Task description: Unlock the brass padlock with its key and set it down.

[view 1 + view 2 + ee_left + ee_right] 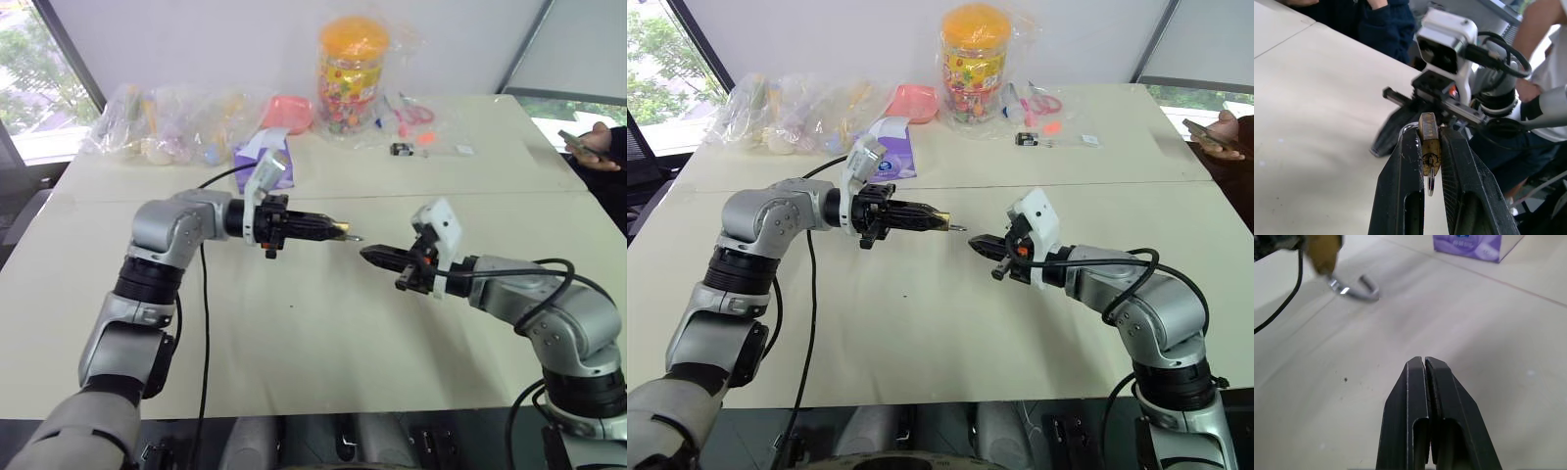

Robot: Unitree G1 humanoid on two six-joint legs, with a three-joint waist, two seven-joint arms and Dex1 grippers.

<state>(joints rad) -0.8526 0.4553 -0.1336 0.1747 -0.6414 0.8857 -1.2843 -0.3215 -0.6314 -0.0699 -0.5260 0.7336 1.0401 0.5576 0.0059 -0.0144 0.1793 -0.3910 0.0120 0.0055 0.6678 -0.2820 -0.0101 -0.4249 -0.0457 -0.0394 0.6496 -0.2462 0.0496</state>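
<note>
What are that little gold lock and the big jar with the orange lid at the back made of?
The brass padlock, clamped in the left gripper, looks like yellow metal, probably brass: a dull gold body with darker worn patches. Its loop looks like polished steel, silvery with bright glints. The candy jar seems to be clear plastic, since coloured contents show through its wall; its orange lid looks like opaque plastic.

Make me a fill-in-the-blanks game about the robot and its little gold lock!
The brass padlock is pinched in the ____ tool.
The right tool is ____, holding nothing.
The candy jar has an ____ lid.
The tissue box is ____ in colour.

Missing words: left; shut; orange; purple
</note>
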